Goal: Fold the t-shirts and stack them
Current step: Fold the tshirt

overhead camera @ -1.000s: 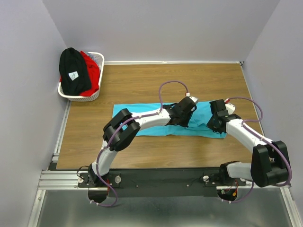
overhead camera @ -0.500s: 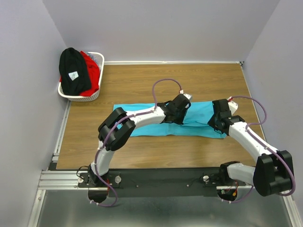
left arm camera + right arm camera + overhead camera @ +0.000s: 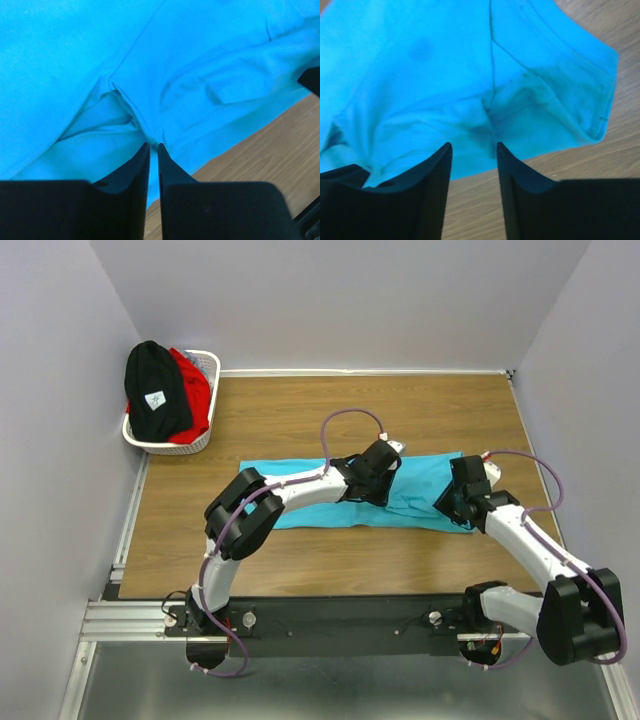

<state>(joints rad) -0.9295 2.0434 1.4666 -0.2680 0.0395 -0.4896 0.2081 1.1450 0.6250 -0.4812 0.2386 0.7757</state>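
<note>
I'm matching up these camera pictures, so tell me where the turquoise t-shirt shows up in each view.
Top external: the turquoise t-shirt lies stretched left to right across the middle of the wooden table.
Left wrist: the shirt fills most of the picture, from the top edge down.
Right wrist: the shirt fills the upper and left part.
Shared landmark: the wooden table, which shows beside the shirt's edge in all three views.

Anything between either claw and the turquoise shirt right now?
Nothing visible. The left claw and the right claw both sit right at the turquoise shirt, jaws parted, bare cloth just past their tips. The basket with the black shirt and red shirt stands off at the table's back left corner.
</note>
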